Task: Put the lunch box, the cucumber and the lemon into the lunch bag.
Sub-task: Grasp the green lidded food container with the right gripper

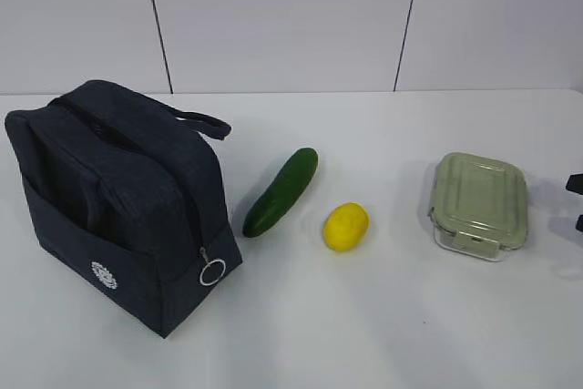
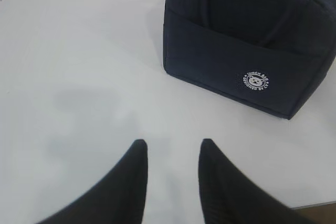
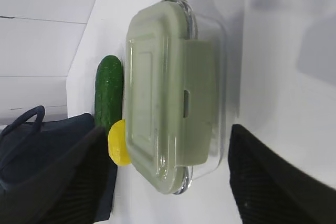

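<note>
On the white bench (image 1: 383, 334) nothing is packed yet: the lunch bag (image 1: 127, 198) stands at the left with its zipper ring pull (image 1: 212, 271) hanging at the near corner, the cucumber (image 1: 281, 191) lies just beside it, the lemon (image 1: 346, 226) a little further right, and the lunch box (image 1: 480, 202) sits well apart at the right. I cannot tell from my views whether the bag's top is already unzipped.

I judge the step in hand to be the pickup of the lunch box. To do it well I would bring my right gripper (image 3: 168, 174) in from the right, low and tilted, so the jaws close on the glass walls rather than on the snap clip (image 3: 197, 98), which could spring open. I'd lift level and keep clear of the lemon.

My right jaws stand wide, short of the box, to its right, holding nothing and not touching it as far as I can see. My left gripper (image 2: 173, 150) hangs over bare bench near the bag's emblem (image 2: 256, 81), jaws partly open, empty.
</note>
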`<move>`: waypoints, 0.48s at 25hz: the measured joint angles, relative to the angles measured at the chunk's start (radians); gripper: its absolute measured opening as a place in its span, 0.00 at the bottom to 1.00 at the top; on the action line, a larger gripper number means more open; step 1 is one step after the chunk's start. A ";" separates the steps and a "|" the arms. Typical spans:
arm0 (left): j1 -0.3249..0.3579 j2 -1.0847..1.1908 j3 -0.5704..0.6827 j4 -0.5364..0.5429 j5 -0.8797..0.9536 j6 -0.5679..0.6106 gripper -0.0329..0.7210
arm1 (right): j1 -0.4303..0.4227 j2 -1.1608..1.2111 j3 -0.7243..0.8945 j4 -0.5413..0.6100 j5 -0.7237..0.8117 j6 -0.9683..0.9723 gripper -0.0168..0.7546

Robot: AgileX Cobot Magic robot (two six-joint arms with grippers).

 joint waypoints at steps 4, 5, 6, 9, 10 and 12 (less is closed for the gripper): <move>0.000 0.000 0.000 0.000 0.000 0.000 0.36 | 0.018 0.050 -0.025 -0.006 0.000 -0.001 0.72; 0.000 0.000 0.000 0.000 0.000 0.000 0.36 | 0.023 0.062 -0.037 -0.007 0.000 -0.001 0.72; 0.000 0.000 0.000 0.000 0.000 0.000 0.36 | 0.032 0.069 -0.050 -0.008 -0.002 -0.001 0.72; 0.000 0.000 0.000 0.000 0.000 0.000 0.36 | 0.063 0.087 -0.093 -0.011 -0.002 -0.001 0.72; 0.000 0.000 0.000 0.000 0.000 0.000 0.36 | 0.073 0.094 -0.106 -0.014 -0.002 -0.001 0.72; 0.000 0.000 0.000 0.000 0.000 0.000 0.36 | 0.090 0.103 -0.131 -0.019 -0.002 -0.001 0.72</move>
